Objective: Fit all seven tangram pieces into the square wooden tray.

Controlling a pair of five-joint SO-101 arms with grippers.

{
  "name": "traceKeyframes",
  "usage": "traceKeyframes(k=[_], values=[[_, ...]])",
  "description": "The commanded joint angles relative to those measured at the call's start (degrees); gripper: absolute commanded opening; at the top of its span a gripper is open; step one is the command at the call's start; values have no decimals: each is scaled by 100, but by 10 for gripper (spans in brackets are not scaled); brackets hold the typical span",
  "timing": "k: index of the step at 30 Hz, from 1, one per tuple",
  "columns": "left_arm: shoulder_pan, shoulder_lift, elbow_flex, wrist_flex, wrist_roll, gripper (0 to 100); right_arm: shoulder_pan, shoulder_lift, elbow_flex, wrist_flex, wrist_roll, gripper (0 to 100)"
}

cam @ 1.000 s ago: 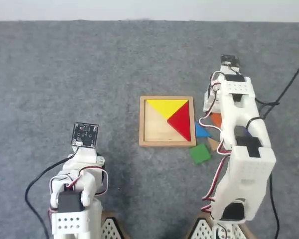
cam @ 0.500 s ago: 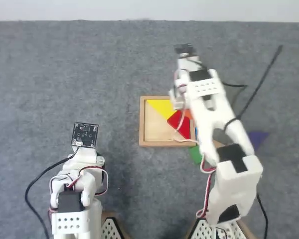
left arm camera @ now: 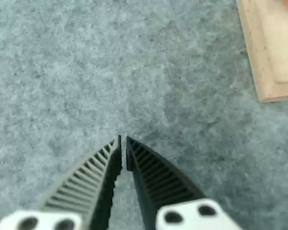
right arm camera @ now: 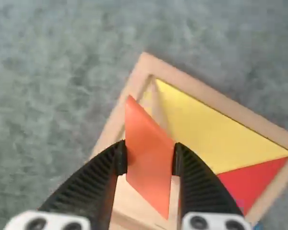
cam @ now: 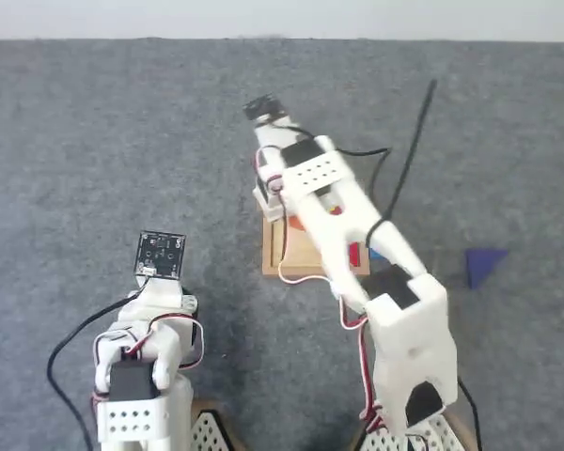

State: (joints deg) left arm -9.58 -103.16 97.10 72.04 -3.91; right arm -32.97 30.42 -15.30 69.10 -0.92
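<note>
Swung leftward across the counter (cam: 122, 122), the right tool (right arm camera: 149, 152) now hangs over the wooden tray (right arm camera: 114, 125), clamped on the orange piece (right arm camera: 146, 177). Yellow triangle (right arm camera: 206, 139) and red triangle (right arm camera: 249, 182) lie in the tray, mid-counter. Purple piece (cam: 484, 264) lies toward the right edge. Left tool (left arm camera: 123, 143), narrowed almost to touching, hangs by the near edge.

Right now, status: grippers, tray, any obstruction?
Right gripper shut on orange piece, over tray corner. Left gripper shut, empty, over carpet. Yellow triangle, red triangle seated; purple piece out on carpet. Nothing blocking seen.
</note>
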Motion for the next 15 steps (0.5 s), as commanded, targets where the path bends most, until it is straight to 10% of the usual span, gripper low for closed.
traceKeyframes(k=[1, 15], values=[[26, -97, -57, 18, -9, 21, -180, -57, -387, 75, 53, 99], [26, -97, -57, 18, -9, 21, -119, -4, -369, 171, -273, 99]])
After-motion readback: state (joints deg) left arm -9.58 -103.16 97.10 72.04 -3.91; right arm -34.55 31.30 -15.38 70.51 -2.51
